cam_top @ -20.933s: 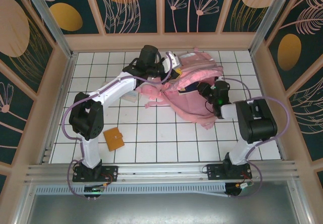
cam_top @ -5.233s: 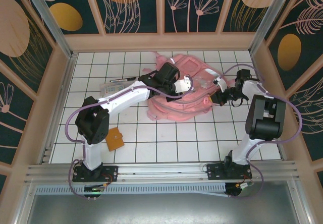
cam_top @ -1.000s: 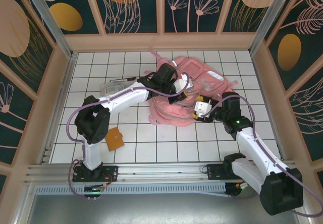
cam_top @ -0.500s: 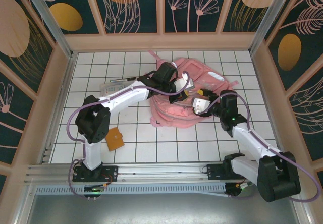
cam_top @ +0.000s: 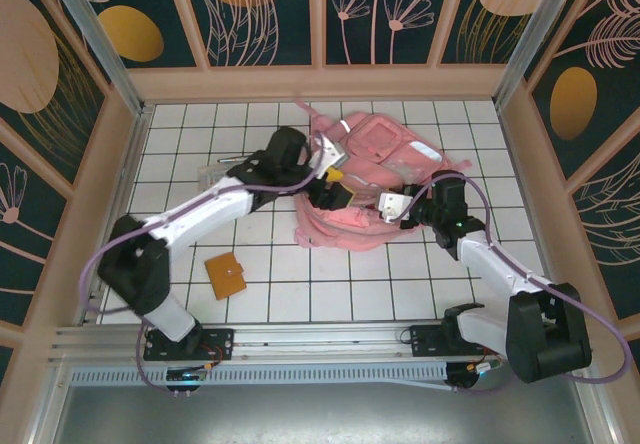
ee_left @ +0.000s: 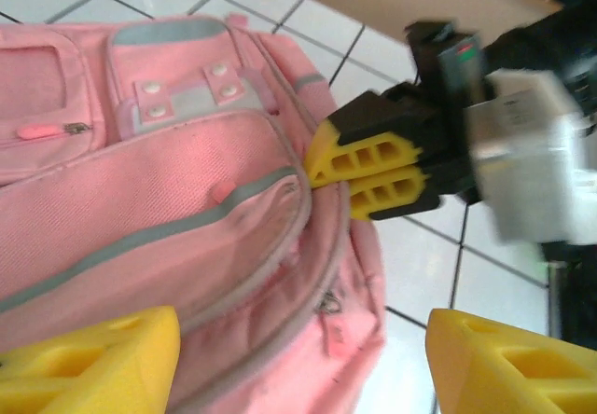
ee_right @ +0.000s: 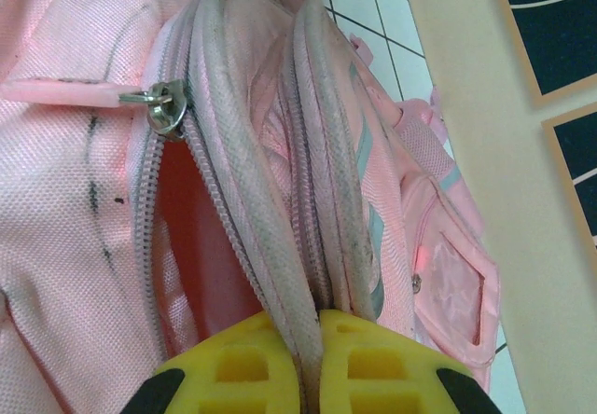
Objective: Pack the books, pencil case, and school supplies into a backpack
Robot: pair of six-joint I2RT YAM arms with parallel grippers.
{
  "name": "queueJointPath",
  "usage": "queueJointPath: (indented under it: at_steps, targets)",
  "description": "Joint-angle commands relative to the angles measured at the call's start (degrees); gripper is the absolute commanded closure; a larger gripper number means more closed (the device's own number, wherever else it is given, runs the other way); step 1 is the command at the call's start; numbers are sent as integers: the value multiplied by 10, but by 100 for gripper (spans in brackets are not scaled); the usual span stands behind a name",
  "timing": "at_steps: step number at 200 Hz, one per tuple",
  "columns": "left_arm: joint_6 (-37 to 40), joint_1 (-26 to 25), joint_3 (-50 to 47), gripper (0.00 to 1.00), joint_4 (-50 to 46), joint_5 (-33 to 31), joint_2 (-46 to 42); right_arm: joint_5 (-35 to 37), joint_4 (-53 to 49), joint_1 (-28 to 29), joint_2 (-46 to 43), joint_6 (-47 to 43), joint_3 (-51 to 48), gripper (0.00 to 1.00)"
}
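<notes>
The pink backpack point(cam_top: 375, 164) lies at the back middle of the tiled table, its zipper partly undone. My right gripper point(cam_top: 392, 204) is shut on the backpack's grey-piped zipper rim point(ee_right: 280, 246), beside the zipper pull point(ee_right: 164, 106). My left gripper point(cam_top: 330, 182) hovers open just above the backpack's point(ee_left: 140, 209) near side, and nothing lies between its yellow fingers point(ee_left: 89, 363). The orange-brown notebook point(cam_top: 224, 275) lies flat at the front left. The clear pencil case point(cam_top: 211, 174) sits behind my left arm, partly covered by it. A thin dark pen point(cam_top: 230, 159) lies just beyond the case.
Wooden walls enclose the table on three sides, and the backpack lies close to the back one. White tiles stretch bare along the front and the far right. My right gripper point(ee_left: 373, 172) shows in the left wrist view, a short way from my left fingers.
My left gripper has opened and drawn back to the left, its elbow swinging outward. My right gripper has shut on the backpack's zipper rim.
</notes>
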Motion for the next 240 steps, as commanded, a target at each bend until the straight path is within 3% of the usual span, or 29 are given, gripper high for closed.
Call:
queueJointPath:
  at_steps: [1, 25, 56, 93, 128, 172, 189, 200, 240]
  targets:
    - [-137, -31, -81, 34, 89, -22, -32, -45, 33, 3, -2, 34, 10, 97]
    - [-149, -87, -105, 34, 121, -73, -18, -51, 50, 7, -8, 46, 1, 97]
    - [-196, -96, -59, 42, 107, -146, 42, -54, 41, 9, -13, 48, 1, 97]
    - [-193, -97, -10, 49, 79, -198, 78, -62, 40, 11, -15, 57, -3, 97]
    - [-176, -102, 15, 60, 57, -147, 119, -65, 32, 11, -12, 58, 7, 97]
    - [-164, -111, 16, 78, 37, -142, 130, -62, 34, 12, -13, 65, 12, 98]
    - [-143, -111, 18, 88, 30, -105, 130, -53, 33, 12, -12, 66, 13, 99]
    - [-125, -111, 18, 100, 23, -90, 125, -49, 27, 11, -12, 62, 14, 99]
    - [-28, -108, -27, 100, 10, -110, 55, -33, -17, 12, -16, 19, 17, 100]
